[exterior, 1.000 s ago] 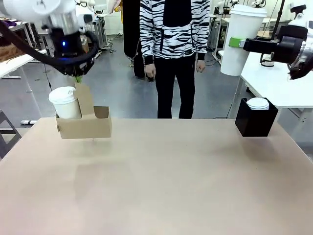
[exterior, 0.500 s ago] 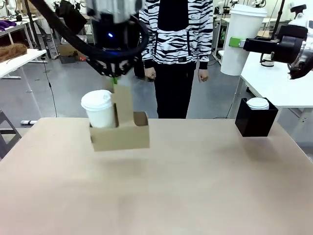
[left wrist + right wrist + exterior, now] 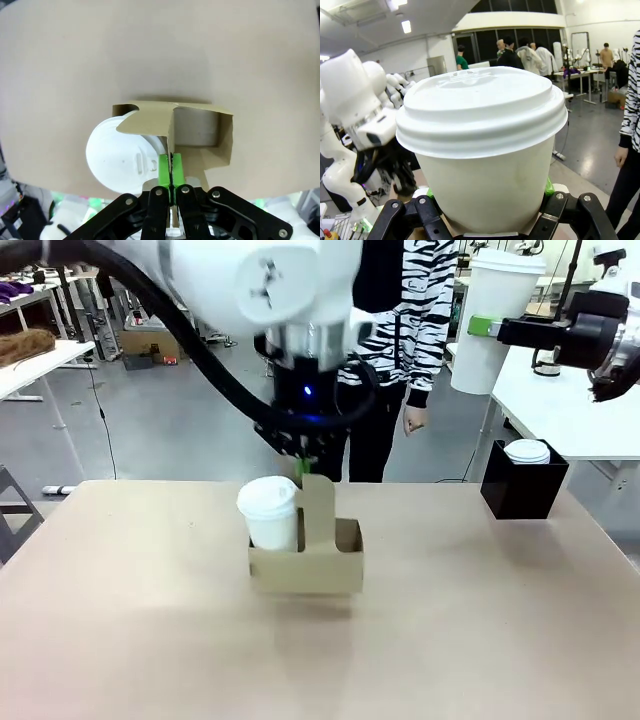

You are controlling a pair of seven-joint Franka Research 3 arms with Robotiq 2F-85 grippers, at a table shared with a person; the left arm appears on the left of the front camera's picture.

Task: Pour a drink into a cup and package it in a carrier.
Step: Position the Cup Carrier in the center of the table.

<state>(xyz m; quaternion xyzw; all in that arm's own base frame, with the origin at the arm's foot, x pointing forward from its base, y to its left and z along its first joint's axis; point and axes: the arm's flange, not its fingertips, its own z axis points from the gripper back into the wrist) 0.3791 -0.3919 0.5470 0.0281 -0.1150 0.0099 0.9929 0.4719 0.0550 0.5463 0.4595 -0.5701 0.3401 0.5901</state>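
Fingertips of the left gripper (image 3: 170, 172) are pressing together on the upright central handle of the carrier (image 3: 200, 132), the green pads pinching the cardboard edge between them. In one slot of the carrier a lidded cup (image 3: 117, 155) is sitting; its white lid is hiding whatever is inside, and the handle flap is covering part of its rim. The slot on the other side of the handle is standing open.

In the front view the carrier (image 3: 305, 565) is hanging from the gripper over the middle of the table (image 3: 450, 640), seemingly just clear of it, with a shadow lying beneath; whether its base is touching is hard to tell. Well to the right of the carrier, near the table's far edge, a black box (image 3: 520, 492) is holding a white lid (image 3: 527, 451). Above that box and nearer the camera, the right gripper (image 3: 484, 327) is clamping a second white cup (image 3: 497, 335) from both sides; its own wrist view is cutting the fingers off at the bottom edge. Behind the carrier a person (image 3: 420, 300) in a zebra-striped top is standing, largely masked by the left arm.
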